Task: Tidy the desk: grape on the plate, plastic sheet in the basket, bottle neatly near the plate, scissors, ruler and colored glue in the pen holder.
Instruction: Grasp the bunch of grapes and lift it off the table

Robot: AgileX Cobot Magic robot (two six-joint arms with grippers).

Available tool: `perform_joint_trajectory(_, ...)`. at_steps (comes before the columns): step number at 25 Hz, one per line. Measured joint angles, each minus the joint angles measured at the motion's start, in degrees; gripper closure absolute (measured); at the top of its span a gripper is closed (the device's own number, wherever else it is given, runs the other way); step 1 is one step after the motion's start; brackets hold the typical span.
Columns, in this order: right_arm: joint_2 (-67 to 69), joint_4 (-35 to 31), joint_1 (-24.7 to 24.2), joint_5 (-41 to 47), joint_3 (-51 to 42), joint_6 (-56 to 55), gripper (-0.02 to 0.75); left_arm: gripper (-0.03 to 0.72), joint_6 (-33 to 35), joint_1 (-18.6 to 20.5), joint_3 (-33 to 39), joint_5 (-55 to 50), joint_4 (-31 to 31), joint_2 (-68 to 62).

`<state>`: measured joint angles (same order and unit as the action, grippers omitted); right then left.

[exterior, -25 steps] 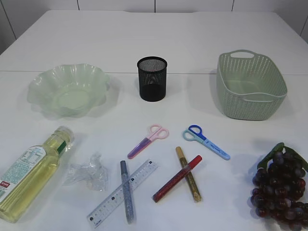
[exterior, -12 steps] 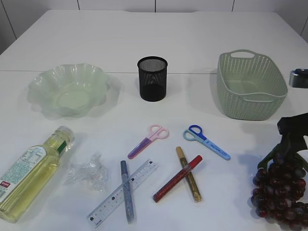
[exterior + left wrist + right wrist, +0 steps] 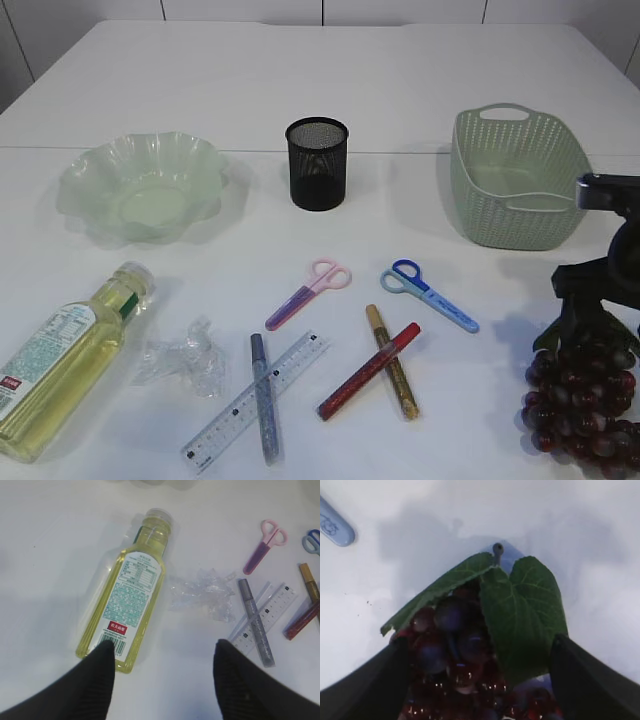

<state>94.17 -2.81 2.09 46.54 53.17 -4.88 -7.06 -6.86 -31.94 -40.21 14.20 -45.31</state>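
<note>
- The right gripper (image 3: 477, 680) hangs low over the grape bunch (image 3: 582, 400) at the table's near right corner, its two dark fingers (image 3: 365, 685) spread wide on either side of the leaves and top berries; whether they touch the fruit cannot be told.
- The left gripper (image 3: 162, 677) hovers with its fingers (image 3: 75, 690) well apart, above the base of the bottle (image 3: 130, 597), holding nothing.
- The bottle, filled with yellow liquid, lies on its side at the near left, cap end towards the green plate (image 3: 140, 185).
- The crumpled plastic sheet (image 3: 185, 360) sits just beside the bottle's neck.
- The clear ruler (image 3: 255, 402) lies slantwise, crossed by the silver glitter glue (image 3: 262, 395).
- The red glitter glue (image 3: 368, 372) and the gold glitter glue (image 3: 392, 362) cross each other near the middle.
- The pink scissors (image 3: 308, 293) and the blue scissors (image 3: 428, 295) lie shut, apart, beyond the glue pens.
- The black mesh pen holder (image 3: 317, 163) stands upright at the back, between the plate and the green woven basket (image 3: 520, 180).
</note>
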Motion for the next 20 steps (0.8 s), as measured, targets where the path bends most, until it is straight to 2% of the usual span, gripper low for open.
perform_joint_trajectory(20, 9.8, -0.2, 0.0, -5.6, 0.2, 0.1, 0.086, 0.231, 0.0, 0.0, 0.0, 0.0, 0.0, 0.0)
